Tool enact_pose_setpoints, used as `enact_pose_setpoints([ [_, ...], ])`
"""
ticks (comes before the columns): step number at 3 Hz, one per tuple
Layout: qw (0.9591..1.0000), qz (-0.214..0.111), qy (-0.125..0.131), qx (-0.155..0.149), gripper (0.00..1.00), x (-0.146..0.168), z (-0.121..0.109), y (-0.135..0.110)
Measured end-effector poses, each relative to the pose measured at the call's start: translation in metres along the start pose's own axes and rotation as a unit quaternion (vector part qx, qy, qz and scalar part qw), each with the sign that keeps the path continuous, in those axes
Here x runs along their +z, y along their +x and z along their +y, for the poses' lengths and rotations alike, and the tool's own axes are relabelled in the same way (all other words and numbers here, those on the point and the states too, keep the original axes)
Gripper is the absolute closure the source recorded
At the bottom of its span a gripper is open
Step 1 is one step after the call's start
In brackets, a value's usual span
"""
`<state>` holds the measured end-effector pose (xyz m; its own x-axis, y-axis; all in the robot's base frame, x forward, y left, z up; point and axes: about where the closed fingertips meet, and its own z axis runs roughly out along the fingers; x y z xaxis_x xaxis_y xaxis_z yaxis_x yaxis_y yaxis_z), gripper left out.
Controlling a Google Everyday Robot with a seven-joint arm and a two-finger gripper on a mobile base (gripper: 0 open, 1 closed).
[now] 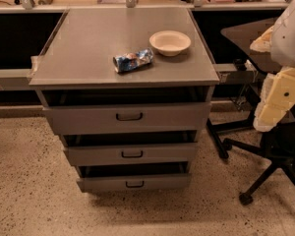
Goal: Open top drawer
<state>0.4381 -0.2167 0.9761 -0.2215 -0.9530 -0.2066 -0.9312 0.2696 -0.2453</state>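
The top drawer (88,119) is the widest of three grey metal drawers in a grey cabinet. It has a small dark loop handle (129,116) at its centre. Its front stands a little out from the cabinet, with a dark gap above it. My gripper (277,101) shows as a cream-coloured part at the right edge, below the white arm housing (291,33). It hangs to the right of the cabinet, apart from the drawer and well away from the handle.
Two narrower drawers (132,154) (134,183) sit below, each slightly out. On the cabinet top (78,48) lie a blue crumpled drink can (132,60) and a beige bowl (170,42). An office chair base (265,156) stands on the speckled floor to the right.
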Motion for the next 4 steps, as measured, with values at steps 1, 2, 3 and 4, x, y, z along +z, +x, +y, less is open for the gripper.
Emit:
enact_pose_setpoints([
  [1, 1.0, 0.0, 0.0, 0.0, 0.0, 0.0, 0.0, 0.0],
  [2, 0.9995, -0.007, -0.008, -0.031, 0.0, 0.042, -0.004, -0.005],
  [3, 0.9987, -0.011, -0.016, -0.047, 0.0, 0.112, -0.003, -0.004],
  [4, 0.9967, -0.009, -0.044, -0.067, 0.0, 0.186, 0.013, 0.004],
])
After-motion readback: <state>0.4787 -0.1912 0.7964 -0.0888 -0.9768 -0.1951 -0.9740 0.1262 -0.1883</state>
